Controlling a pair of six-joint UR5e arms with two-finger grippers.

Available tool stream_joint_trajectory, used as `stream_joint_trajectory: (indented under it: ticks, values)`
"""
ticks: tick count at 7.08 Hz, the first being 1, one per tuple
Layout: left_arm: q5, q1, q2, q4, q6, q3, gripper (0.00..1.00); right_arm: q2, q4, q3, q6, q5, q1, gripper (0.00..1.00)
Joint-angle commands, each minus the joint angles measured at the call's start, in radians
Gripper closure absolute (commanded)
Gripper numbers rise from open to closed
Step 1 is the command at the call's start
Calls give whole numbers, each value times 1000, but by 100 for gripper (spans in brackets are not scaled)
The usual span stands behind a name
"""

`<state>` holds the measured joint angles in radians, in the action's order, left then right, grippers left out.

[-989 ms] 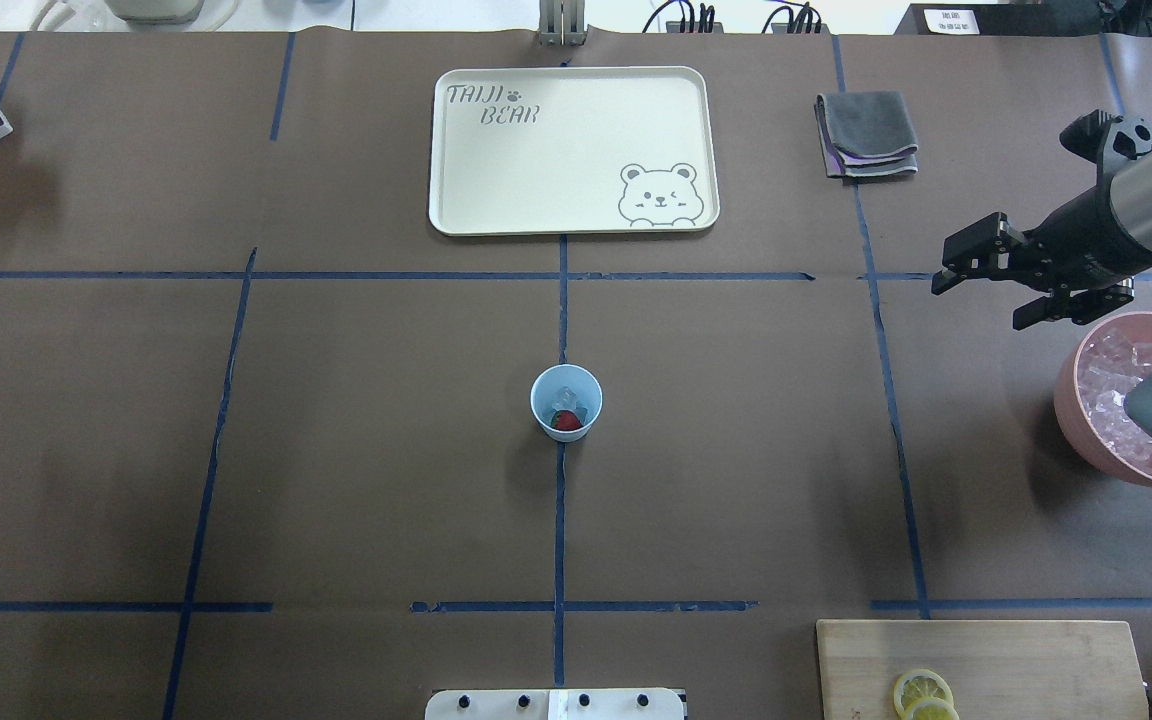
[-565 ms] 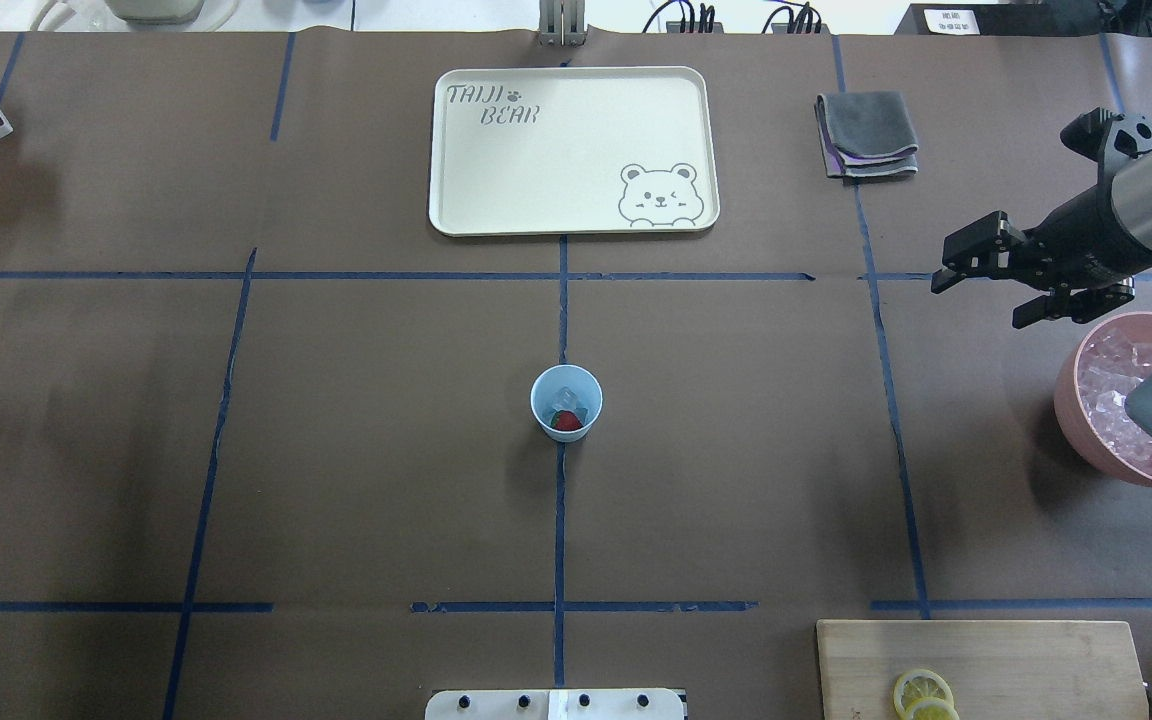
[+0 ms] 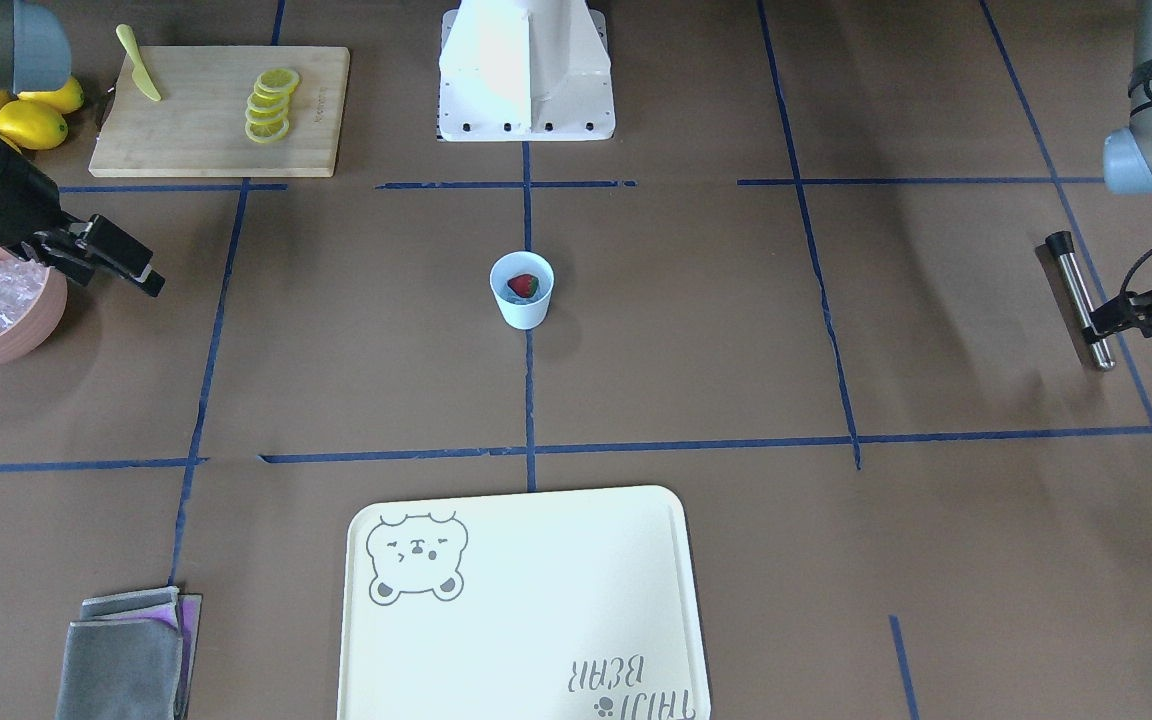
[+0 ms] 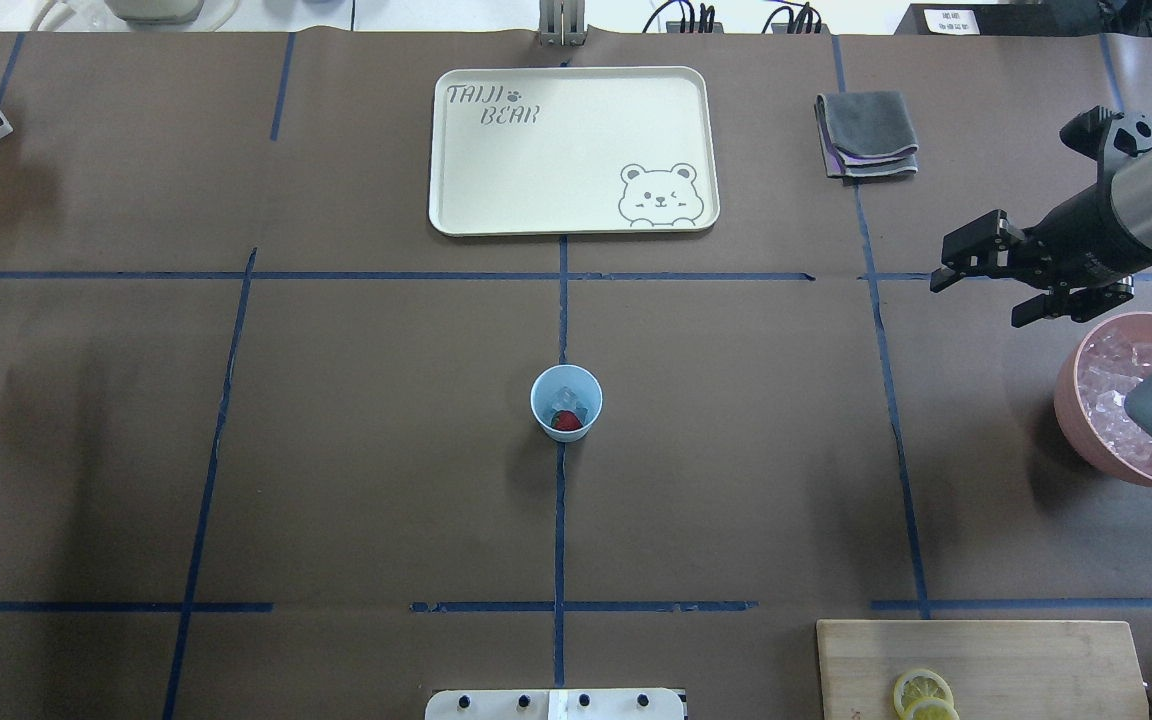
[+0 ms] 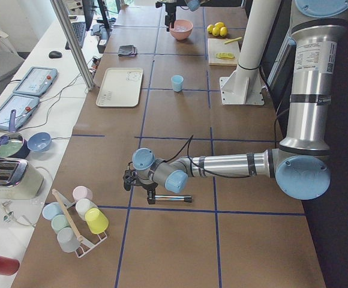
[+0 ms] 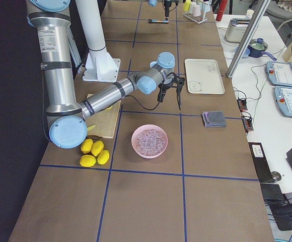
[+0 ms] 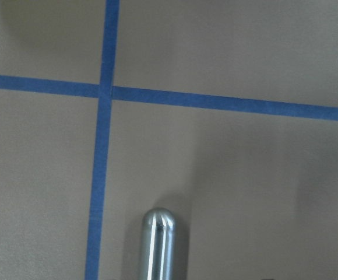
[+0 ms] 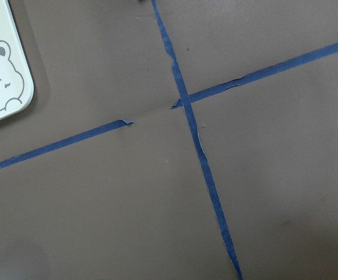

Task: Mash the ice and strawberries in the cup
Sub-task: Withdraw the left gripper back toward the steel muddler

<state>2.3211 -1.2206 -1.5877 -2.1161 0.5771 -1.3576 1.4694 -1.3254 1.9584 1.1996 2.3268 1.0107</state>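
Note:
The pale blue cup stands at the table's middle, and it also shows in the front view. Inside it lie a red strawberry and clear ice. My right gripper hangs open and empty far to the right, beside the pink bowl. My left gripper is at the far left table edge, at a metal muddler lying on the table. The muddler's rounded tip shows in the left wrist view. The left jaws are open, not closed on it.
A pink bowl full of ice stands at the right, partly under my right arm. A cream bear tray and a folded grey cloth lie at the far side. A cutting board with lemon slices is at the near right.
At the overhead view's left edge, the dark left gripper has come in over the metal muddler's end. The right gripper has barely shifted. The cup has not moved.

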Motion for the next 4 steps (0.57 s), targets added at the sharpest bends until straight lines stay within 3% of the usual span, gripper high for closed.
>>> stream_joint_trajectory:
  ticks: [1, 3, 4]
  values:
    - [-8, 25, -6, -47, 4, 46, 13, 2, 0, -1, 0, 0, -1, 0]
    - [-9, 85, -9, -50, 52, 43, 15, 2, 0, -1, 0, 2, 0, 0]
    - [-8, 85, -8, -50, 50, 41, 26, 2, 0, -3, 0, 2, -1, 0]
